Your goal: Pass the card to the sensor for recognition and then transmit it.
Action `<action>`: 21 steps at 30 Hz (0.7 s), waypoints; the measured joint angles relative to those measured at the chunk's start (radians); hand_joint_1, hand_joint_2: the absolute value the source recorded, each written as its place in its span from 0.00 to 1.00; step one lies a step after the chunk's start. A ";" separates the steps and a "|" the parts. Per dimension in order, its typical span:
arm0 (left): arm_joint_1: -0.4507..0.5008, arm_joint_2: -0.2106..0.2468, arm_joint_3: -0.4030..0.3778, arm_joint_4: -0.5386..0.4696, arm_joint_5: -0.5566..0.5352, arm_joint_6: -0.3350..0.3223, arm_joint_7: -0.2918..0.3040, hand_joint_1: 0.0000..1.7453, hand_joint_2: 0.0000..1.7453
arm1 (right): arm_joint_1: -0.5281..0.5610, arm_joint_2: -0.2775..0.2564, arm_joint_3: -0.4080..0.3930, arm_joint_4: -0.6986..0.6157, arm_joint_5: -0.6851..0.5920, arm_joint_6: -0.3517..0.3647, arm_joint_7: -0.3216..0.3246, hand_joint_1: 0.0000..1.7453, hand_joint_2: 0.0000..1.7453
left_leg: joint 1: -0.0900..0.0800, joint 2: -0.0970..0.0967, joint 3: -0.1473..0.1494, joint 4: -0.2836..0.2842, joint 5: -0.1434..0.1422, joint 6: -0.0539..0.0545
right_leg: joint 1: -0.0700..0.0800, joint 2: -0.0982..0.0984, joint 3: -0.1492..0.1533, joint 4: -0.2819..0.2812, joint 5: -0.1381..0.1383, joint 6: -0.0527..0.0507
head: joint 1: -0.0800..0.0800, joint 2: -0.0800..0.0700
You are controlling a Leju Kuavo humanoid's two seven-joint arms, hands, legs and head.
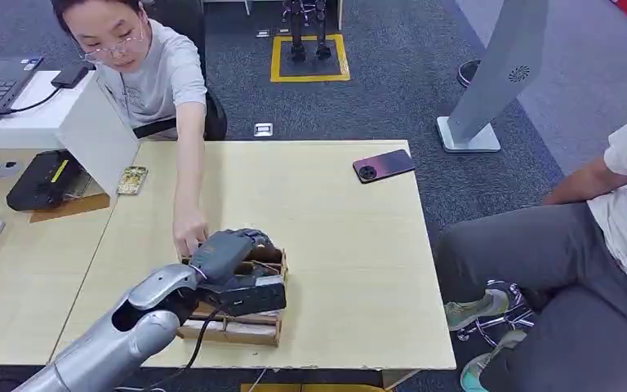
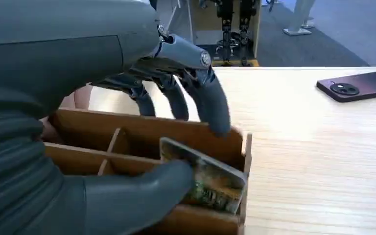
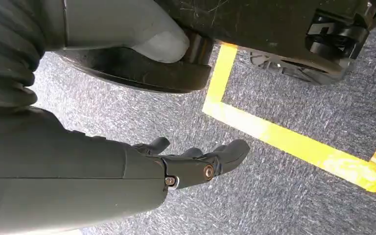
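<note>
You've got the left hand [image 1: 227, 255] over the wooden box [image 1: 255, 325] near the table's [image 1: 351, 269] front edge, approx 6 o'clock from table centre. In the left wrist view the thumb [image 2: 142, 196] presses on the card [image 2: 210, 181], which stands tilted in the box's end compartment, leaning on the wall; the other fingers [image 2: 210, 105] reach over the far rim, apart from the card, so it's not gripped yet. A person's hand [image 1: 188, 237] touches the box at 10 o'clock from your hand. Phone [image 1: 384, 165] lies at 2 o'clock, well apart. Black sensor unit [image 1: 42, 181] sits at 10 o'clock on the next table. Right hand [image 3: 196, 164] hangs over carpet [image 3: 274, 196], fingers loosely extended, holding nothing.
</note>
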 joint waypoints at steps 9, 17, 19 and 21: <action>-0.002 0.008 0.000 0.000 0.010 -0.004 -0.006 1.00 1.00 | 0.000 0.000 0.000 0.000 0.000 0.002 0.000 0.00 1.00 | 0.000 0.001 0.000 0.000 0.000 0.000 | 0.000 0.001 -0.001 0.000 0.000 0.000 | 0.000 0.000; -0.002 0.023 0.000 -0.006 0.034 -0.013 -0.009 1.00 1.00 | 0.000 0.000 -0.001 0.000 0.000 0.003 0.000 0.00 1.00 | 0.000 0.001 0.000 -0.001 0.000 0.000 | 0.000 0.002 -0.001 0.000 0.000 0.000 | 0.000 0.000; -0.001 0.026 0.000 -0.006 0.040 -0.015 -0.009 1.00 1.00 | 0.000 0.000 -0.002 0.000 0.001 0.003 0.000 0.00 1.00 | 0.000 0.001 0.000 -0.001 0.000 0.000 | 0.000 0.002 -0.001 0.000 0.000 0.000 | 0.000 0.000; -0.001 0.029 0.000 -0.008 0.043 -0.015 -0.010 1.00 1.00 | 0.000 0.000 -0.002 0.000 0.002 0.003 0.000 0.00 1.00 | 0.000 0.001 0.000 -0.001 0.000 0.000 | 0.000 0.002 -0.001 0.000 0.000 0.000 | 0.000 0.000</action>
